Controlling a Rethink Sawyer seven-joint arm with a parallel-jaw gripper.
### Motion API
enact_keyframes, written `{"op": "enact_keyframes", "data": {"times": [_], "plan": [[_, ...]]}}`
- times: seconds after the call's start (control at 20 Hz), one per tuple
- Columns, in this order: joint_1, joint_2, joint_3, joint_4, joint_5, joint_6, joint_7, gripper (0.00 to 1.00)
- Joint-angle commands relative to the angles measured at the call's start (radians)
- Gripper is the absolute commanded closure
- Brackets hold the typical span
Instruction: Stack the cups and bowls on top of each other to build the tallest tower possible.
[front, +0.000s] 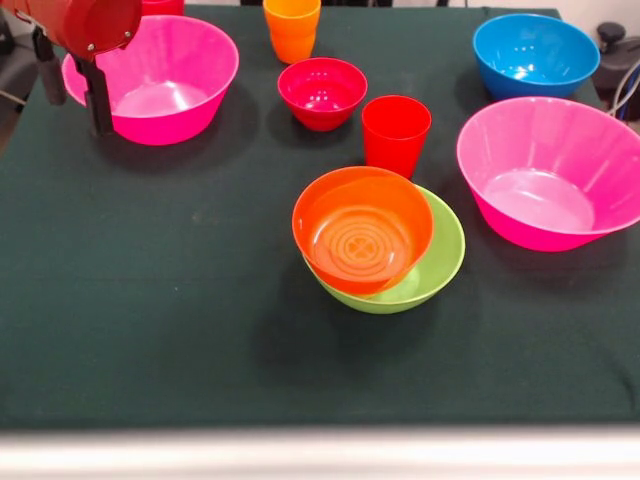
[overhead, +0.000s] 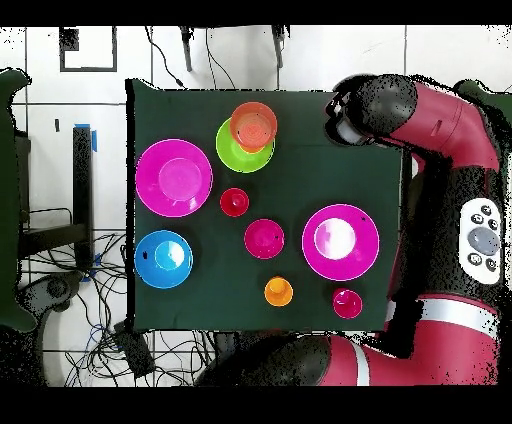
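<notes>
The tower stands mid-table: an orange bowl (front: 362, 228) sits tilted inside the lime-green bowl (front: 440, 262); both also show in the overhead view, orange (overhead: 254, 124) on green (overhead: 232, 150). The yellow cup is hidden. A red cup (front: 396, 135), a small crimson bowl (front: 322, 92) and an orange cup (front: 292, 28) stand behind the tower. My gripper (front: 72, 85) hangs at the far left in front of a hot-pink bowl (front: 175, 75), well away from the tower. Its two black fingers (front: 98, 100) stand apart with nothing between them.
A second hot-pink bowl (front: 550, 170) and a blue bowl (front: 536, 55) stand at the right. A small crimson vessel (front: 162, 5) shows at the top edge. In the overhead view the red arm (overhead: 440, 120) reaches over the table's right corner.
</notes>
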Motion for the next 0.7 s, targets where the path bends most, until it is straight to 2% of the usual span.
{"op": "enact_keyframes", "data": {"times": [0.05,0.3,0.7], "plan": [[-0.031,-0.030,0.080,0.035,-0.044,0.133,-0.255,0.00],[-0.047,-0.046,0.089,0.105,-0.042,0.050,-0.248,0.00],[-0.062,-0.051,0.095,0.167,-0.040,0.018,-0.206,0.00]]}}
